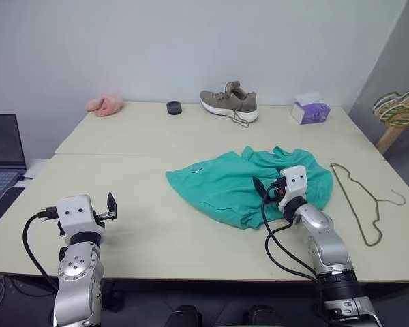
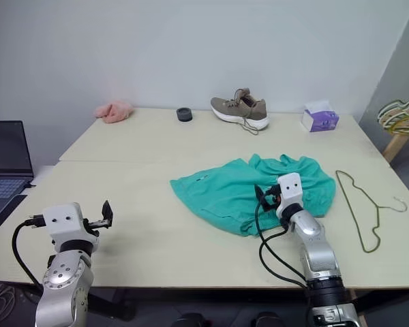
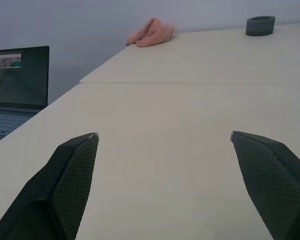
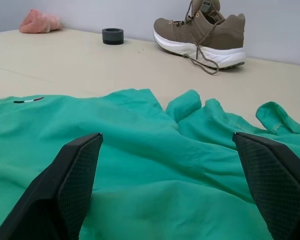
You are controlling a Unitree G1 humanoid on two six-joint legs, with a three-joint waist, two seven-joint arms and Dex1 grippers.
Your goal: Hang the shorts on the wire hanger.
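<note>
Shorts (image 1: 249, 185) lie crumpled on the table (image 1: 157, 143), directly under and ahead of my right gripper (image 4: 167, 165), whose 2 fingers stand wide apart with nothing between them. Just off that gripper's right side lies the wire hanger (image 1: 360, 203), flat and clear of the cloth. My left gripper (image 3: 162, 165) hovers well to the left over bare table, equally wide and empty. I judge the grasp is the step in hand: I would dip onto a raised fold near the waistband, pinch 1 layer edge, and keep the lift low so the hanger stays undisturbed.
</note>
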